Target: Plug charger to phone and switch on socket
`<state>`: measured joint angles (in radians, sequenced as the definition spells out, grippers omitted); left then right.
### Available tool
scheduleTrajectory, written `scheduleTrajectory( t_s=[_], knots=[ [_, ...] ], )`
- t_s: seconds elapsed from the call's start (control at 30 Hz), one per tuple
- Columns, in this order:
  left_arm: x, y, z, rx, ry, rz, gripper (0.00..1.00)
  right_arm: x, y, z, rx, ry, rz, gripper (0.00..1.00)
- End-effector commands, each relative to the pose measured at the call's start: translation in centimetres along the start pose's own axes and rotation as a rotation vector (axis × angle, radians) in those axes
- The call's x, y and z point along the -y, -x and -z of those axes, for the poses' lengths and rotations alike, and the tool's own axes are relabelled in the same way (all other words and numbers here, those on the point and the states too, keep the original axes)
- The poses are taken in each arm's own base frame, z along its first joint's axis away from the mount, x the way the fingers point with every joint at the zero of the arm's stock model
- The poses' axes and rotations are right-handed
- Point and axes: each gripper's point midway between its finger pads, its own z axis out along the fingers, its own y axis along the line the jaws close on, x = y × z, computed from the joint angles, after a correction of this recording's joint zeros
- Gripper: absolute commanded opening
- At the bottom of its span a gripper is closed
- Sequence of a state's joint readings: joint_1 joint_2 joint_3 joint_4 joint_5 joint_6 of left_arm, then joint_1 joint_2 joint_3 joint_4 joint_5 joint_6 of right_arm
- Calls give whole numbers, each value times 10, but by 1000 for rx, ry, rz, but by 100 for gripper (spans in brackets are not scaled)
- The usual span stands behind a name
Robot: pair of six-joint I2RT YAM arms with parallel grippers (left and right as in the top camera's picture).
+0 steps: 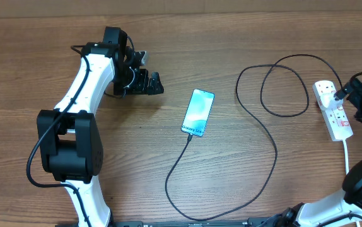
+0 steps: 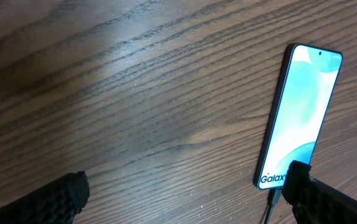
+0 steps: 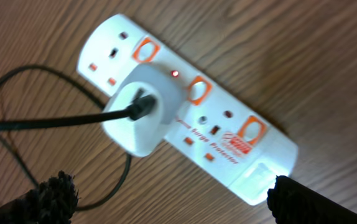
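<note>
overhead: the phone (image 1: 198, 112) lies flat mid-table, screen lit. the charger (image 1: 275, 150) runs from the phone's near end in loose loops to the socket (image 1: 333, 110) at the right. the left gripper (image 1: 157, 84) sits left of the phone, well apart. the right gripper (image 1: 357, 94) hangs over the socket. there's plenty of bare table (image 1: 168, 38) all round, though the cable loops could snag a sweeping arm.

left wrist: fingers (image 2: 66, 196) spread wide, holding nothing. the phone looks slim and slick, glass up, so the long edges are the place to pinch it. the connector looks seated at its near end.

right wrist: jaws wide and empty here too. the socket is light plastic and likely to skid, so a switch wants a push straight down. a white adapter (image 3: 142, 109) takes the limp cable, best held at the stiff tip, and a red light (image 3: 175, 74) glows beside it. the job looks about done.
</note>
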<state>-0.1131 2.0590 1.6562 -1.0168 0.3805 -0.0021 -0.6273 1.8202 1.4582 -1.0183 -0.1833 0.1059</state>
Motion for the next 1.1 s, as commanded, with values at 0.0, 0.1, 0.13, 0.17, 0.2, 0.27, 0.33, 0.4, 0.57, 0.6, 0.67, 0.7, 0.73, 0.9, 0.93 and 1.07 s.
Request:
scheduleTrajectory(
  t_s=[0.0, 0.1, 0.13, 0.17, 0.2, 0.27, 0.33, 0.4, 0.57, 0.6, 0.67, 0.7, 0.73, 0.9, 0.93, 1.07],
  knots=[
    [4, 6, 13, 38, 3, -1, 100, -16, -9, -2, -24, 63, 72, 100],
    [4, 6, 13, 37, 3, -1, 100, -15, -13, -5, -34, 61, 68, 100],
    [4, 6, 13, 38, 3, -1, 100, -14, -12, -5, -32, 57, 68, 100],
    [4, 6, 13, 37, 3, -1, 100, -14, -12, -5, -31, 54, 68, 100],
    [4, 6, 13, 38, 3, -1, 99, -14, -12, -5, -31, 54, 68, 100],
    [4, 6, 13, 38, 3, -1, 100, -14, -12, -5, -31, 54, 68, 100],
    [4, 6, 13, 38, 3, -1, 99, -14, -12, -5, -31, 54, 68, 100],
    [4, 6, 13, 38, 3, -1, 99, -14, -12, -5, -31, 54, 68, 100],
    [4, 6, 13, 38, 3, -1, 100, -14, -12, -5, -31, 54, 68, 100],
    [4, 6, 13, 38, 3, -1, 100, -14, -12, -5, -31, 54, 68, 100],
    [4, 6, 13, 38, 3, -1, 99, -14, -12, -5, -31, 54, 68, 100],
    [4, 6, 13, 38, 3, -1, 100, -14, -12, -5, -31, 54, 68, 100],
    [4, 6, 13, 38, 3, -1, 100, -14, -12, -5, -31, 54, 68, 100],
    [4, 6, 13, 37, 3, -1, 100, -14, -12, -5, -32, 54, 68, 100],
    [4, 6, 13, 38, 3, -1, 99, -14, -12, -5, -31, 54, 68, 100],
    [4, 6, 13, 38, 3, -1, 100, -14, -12, -5, -31, 54, 68, 100]
  ],
)
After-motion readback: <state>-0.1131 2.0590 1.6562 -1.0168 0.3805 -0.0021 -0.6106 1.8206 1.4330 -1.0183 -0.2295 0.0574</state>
